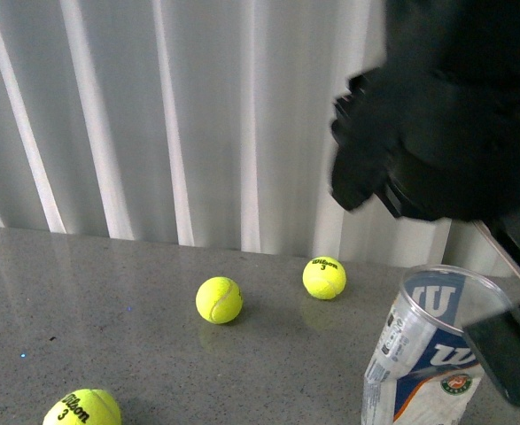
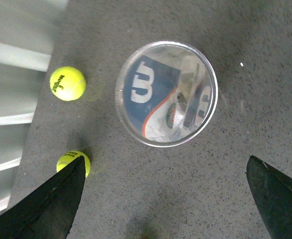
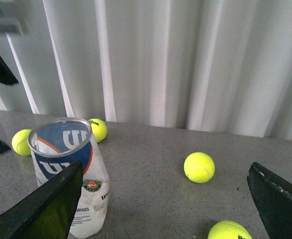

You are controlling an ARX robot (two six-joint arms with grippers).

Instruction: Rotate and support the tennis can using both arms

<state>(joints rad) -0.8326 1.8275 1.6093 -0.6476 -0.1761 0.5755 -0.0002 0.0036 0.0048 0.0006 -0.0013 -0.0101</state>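
The tennis can (image 1: 428,354) stands upright on the grey table at the front right, open end up, and looks empty. In the left wrist view I look straight down into its mouth (image 2: 166,93). My left gripper (image 2: 165,164) is open above the table, with the can beyond its fingertips and not between them. In the right wrist view the can (image 3: 68,174) stands by one finger (image 3: 41,209) of my open right gripper (image 3: 165,167). A bulky black arm (image 1: 446,115) hangs over the can in the front view, and a black finger (image 1: 508,350) is beside it.
Yellow tennis balls lie on the table: two behind the can (image 1: 219,299) (image 1: 324,277) and one at the front left (image 1: 82,409). Two more balls show in the right wrist view (image 3: 199,167) (image 3: 229,231). A white pleated curtain (image 1: 153,115) backs the table.
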